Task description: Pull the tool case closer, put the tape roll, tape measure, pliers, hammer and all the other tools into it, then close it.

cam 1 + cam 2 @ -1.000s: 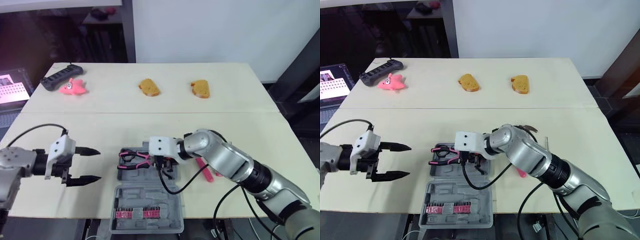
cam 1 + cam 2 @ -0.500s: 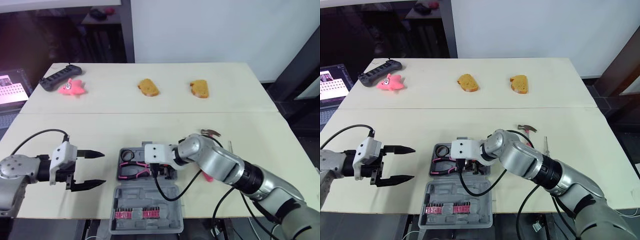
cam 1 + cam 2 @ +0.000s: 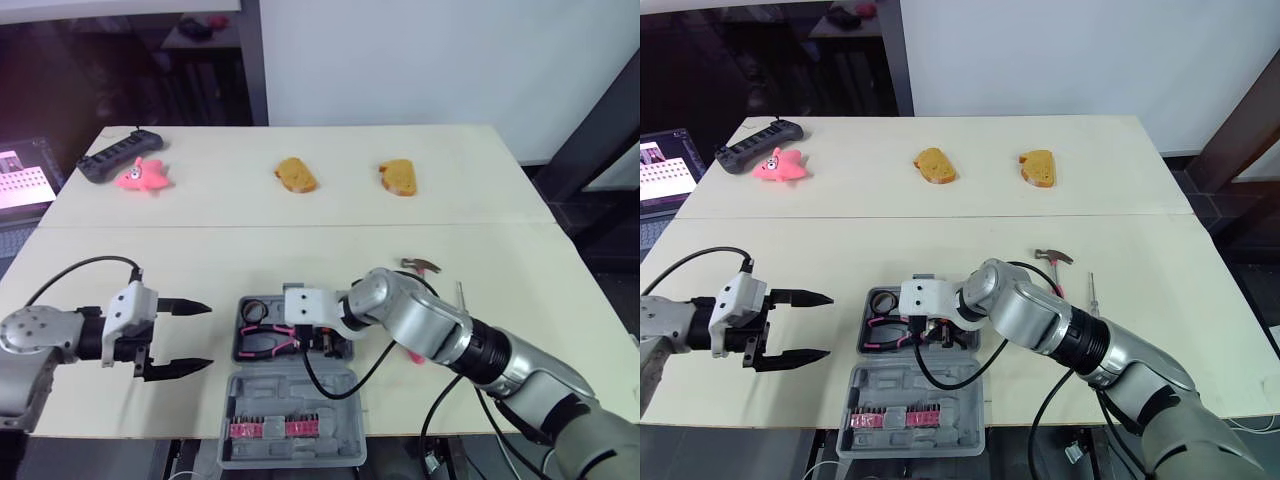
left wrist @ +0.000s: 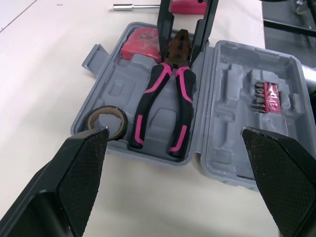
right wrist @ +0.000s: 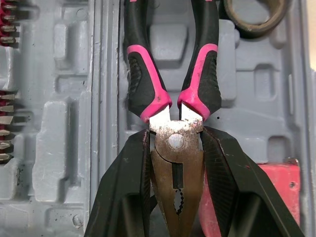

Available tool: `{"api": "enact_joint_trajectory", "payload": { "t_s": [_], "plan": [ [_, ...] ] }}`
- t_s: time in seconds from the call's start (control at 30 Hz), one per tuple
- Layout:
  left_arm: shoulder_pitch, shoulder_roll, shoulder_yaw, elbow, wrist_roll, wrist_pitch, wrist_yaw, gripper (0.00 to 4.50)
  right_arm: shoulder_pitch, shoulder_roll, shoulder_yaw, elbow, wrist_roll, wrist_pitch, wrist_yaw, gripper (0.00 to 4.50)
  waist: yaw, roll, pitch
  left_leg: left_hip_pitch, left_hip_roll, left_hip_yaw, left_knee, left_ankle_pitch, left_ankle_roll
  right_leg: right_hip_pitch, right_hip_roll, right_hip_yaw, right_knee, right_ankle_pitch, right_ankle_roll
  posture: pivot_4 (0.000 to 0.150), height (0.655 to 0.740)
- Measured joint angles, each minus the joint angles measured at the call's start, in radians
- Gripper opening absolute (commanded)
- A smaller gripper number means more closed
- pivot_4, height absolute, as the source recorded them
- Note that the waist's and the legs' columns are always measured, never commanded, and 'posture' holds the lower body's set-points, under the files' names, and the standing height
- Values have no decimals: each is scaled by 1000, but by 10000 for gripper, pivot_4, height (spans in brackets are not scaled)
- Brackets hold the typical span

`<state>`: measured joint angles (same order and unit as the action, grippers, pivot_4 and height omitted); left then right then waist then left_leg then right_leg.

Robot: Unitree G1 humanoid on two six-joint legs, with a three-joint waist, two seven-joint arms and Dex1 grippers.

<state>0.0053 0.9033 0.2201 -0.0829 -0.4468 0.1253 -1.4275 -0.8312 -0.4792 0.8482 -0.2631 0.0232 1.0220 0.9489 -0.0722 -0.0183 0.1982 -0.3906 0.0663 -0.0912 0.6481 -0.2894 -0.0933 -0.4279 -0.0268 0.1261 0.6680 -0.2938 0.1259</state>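
Down from its raised position a second ago, the right pincer point(image 5: 176, 140) now has the pliers point(image 4: 173, 69) lying in the open tool case point(image 3: 300, 392) at the desk's point(image 3: 300, 255) front edge. Its fingers seemingly still pinch the head, and the forearm reaches across low. The tape roll point(image 4: 105, 118) sits beside the handles. The left pincer point(image 3: 200, 337) hovers level just left of the case, spread wide. The hammer point(image 3: 420, 266) lies on the desk behind the right arm.
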Motion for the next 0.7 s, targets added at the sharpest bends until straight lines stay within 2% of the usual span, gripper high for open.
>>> {"api": "enact_joint_trajectory", "payload": {
  "t_s": [0.63, 0.67, 0.7],
  "plan": [
    [-10, 0, -9, -8, 1, 1, 16, 45000, -8, 48, 0, 62, -2, -5, -5, 10203, -1, 0, 0, 0, 0, 0, 0, 0, 0, 0, 0, 0, 0, 0, 0, 1500, 7400],
    [-10, 0, -9, -7, 1, 1, 16, 45000, -8, 48, 0, 62, -2, -8, -6, 20275, -1, 0, 0, 0, 0, 0, 0, 0, 0, 0, 0, 0, 0, 0, 0, 1500, 7400],
    [-11, 0, -9, -6, 1, 1, 16, 45000, -8, 48, 0, 62, -4, -11, -11, 23609, -1, 0, 0, 0, 0, 0, 0, 0, 0, 0, 0, 0, 0, 0, 0, 1500, 7400]
  ]
}}
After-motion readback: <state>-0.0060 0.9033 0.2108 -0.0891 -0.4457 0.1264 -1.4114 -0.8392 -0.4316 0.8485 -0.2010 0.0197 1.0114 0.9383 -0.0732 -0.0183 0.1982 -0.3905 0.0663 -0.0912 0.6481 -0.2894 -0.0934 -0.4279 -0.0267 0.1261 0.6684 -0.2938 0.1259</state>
